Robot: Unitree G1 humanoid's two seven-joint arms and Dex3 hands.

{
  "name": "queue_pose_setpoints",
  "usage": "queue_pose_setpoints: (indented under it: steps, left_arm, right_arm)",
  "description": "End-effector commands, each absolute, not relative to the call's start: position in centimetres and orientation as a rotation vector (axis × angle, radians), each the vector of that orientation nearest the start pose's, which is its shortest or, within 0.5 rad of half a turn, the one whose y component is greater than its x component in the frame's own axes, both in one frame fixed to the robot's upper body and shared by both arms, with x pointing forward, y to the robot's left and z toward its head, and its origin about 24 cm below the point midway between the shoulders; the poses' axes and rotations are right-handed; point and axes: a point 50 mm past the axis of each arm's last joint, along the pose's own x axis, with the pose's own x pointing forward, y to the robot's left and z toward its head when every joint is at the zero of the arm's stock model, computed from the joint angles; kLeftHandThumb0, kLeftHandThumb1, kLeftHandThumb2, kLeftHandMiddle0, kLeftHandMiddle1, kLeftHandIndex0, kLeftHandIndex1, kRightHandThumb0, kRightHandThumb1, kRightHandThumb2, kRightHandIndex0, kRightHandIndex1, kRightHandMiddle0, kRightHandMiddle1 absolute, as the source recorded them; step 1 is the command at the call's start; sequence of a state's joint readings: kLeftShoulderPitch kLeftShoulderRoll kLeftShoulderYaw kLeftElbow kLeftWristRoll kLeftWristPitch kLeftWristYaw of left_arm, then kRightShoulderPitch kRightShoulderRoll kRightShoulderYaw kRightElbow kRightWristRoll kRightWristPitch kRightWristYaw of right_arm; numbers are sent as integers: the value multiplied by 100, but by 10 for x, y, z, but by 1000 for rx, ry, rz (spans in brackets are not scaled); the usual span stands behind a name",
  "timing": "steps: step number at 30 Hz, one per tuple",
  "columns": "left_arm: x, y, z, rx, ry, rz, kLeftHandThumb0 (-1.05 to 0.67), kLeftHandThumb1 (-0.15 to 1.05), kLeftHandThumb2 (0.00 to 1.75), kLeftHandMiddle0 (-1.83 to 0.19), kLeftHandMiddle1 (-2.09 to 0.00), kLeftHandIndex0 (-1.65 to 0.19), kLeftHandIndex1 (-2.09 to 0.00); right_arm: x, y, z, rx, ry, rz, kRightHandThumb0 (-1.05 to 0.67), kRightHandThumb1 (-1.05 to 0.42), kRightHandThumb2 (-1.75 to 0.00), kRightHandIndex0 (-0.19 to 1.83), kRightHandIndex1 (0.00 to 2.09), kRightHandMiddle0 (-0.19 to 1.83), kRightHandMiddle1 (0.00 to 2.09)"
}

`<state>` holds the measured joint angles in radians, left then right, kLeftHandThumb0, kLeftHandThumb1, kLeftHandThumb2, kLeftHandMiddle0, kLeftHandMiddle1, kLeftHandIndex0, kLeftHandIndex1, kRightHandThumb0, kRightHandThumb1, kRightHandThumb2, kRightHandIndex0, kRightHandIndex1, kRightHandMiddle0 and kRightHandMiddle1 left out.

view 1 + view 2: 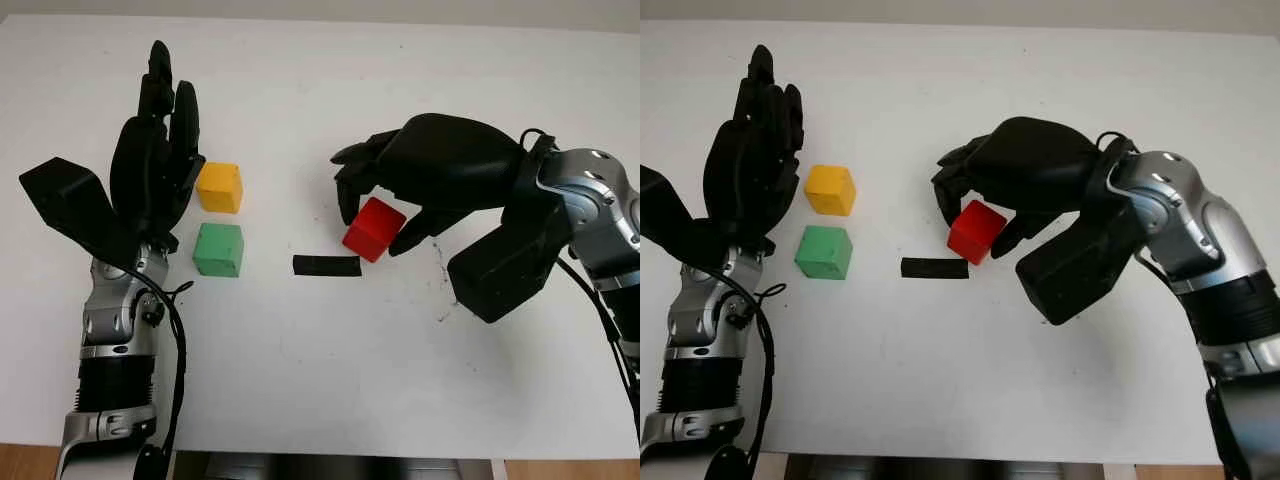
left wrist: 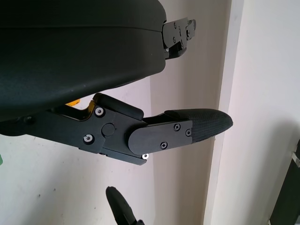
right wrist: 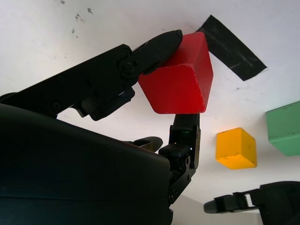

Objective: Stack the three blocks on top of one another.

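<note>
Head views: nearest us, the bare white table (image 1: pixel 330 380). Beyond it we see the right hand (image 1: pixel 385 215) pinching the red block (image 1: pixel 374 229), tilted, just above a black tape strip (image 1: pixel 326 266). To the left, the green block (image 1: pixel 218 249) lies just in front of the yellow block (image 1: pixel 219 187), apart. The left hand (image 1: pixel 160 150) is open beside them, holding nothing.

Left wrist view: we see a finger (image 2: pixel 197 126) extended over the table.

Right wrist view: we see fingers (image 3: pixel 157 44) clamping the red block from opposite faces.
</note>
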<state>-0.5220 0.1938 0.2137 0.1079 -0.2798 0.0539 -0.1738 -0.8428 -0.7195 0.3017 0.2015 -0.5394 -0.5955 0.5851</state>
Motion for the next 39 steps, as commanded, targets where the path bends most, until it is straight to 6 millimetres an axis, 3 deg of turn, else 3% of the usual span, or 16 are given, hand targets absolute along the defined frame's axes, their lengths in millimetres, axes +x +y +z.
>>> queue_pose_setpoints:
  steps: [1, 5, 12, 39]
  left_arm:
    - [331, 190, 176, -108, -414, -112, -72, 105, 54, 19, 0, 19, 0]
    - [331, 190, 176, -106, -415, -105, -72, 105, 55, 19, 0, 19, 0]
    - [331, 190, 175, -116, -415, -109, -72, 105, 54, 19, 0, 19, 0]
    - [331, 190, 174, -112, -414, -104, -72, 105, 54, 19, 0, 19, 0]
  right_arm:
    - [324, -128, 237, -1649, -714, 808, -43, -91, -5, 37, 6, 46, 149]
    - [327, -121, 234, -1672, -728, 846, -43, -91, -5, 36, 5, 44, 152]
    - [328, -110, 229, -1675, -762, 898, -41, -89, -5, 38, 6, 47, 141]
    - [335, -87, 217, -1710, -860, 964, -47, -92, -5, 34, 4, 39, 155]
